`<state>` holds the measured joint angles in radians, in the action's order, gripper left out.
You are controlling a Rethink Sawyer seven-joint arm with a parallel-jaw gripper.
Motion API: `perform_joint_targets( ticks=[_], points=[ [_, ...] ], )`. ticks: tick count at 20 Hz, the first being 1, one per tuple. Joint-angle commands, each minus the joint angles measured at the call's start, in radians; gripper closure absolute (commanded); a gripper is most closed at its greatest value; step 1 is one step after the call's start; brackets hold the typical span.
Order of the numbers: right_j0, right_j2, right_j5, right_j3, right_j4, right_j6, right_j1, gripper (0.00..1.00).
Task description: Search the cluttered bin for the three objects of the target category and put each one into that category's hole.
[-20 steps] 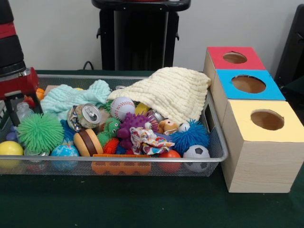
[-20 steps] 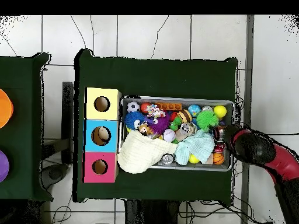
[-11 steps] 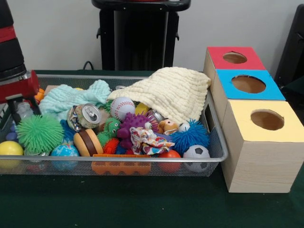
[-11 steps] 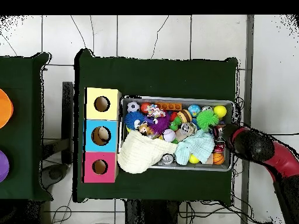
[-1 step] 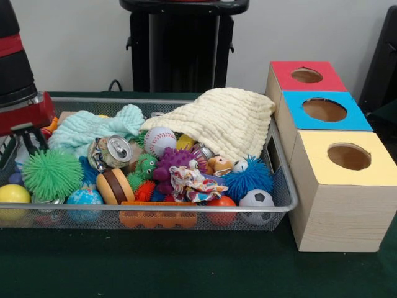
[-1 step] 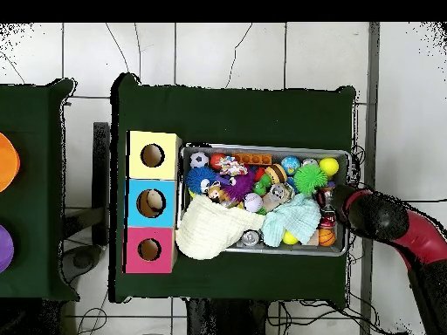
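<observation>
Pincer [image 5: 18,139] at wire bin's [image 5: 186,211] end farthest from yellow box [image 5: 344,186], partly cut off; opening and hold indeterminable. Cream cloth [image 5: 217,121] hides contents beneath.

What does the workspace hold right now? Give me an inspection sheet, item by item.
Surface: dark green table cover.
Job's things: wire bin full of toys; three wooden boxes beside it, with red, blue and yellow holed tops.
Clutter: cream cloth draped over the bin's rim, mint cloth, baseball, drink can, green spiky ball, soccer ball.
Gripper: gripper above the bin's end; open or shut unclear.
Cables: black cable behind the bin.
Surroundings: tiled floor.
</observation>
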<state>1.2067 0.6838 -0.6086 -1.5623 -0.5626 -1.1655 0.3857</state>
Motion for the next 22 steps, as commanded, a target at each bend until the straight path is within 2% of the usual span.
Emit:
perform_joint_targets(
  ticks=[1,9,22],
  points=[
    [-0.015,0.017,-0.116,0.083,-0.06,0.233,-0.048,1.0],
    [-0.022,0.008,-0.139,0.077,-0.057,0.226,-0.029,1.0],
    [-0.023,0.002,-0.219,0.013,-0.039,0.196,0.085,1.0]
  ],
)
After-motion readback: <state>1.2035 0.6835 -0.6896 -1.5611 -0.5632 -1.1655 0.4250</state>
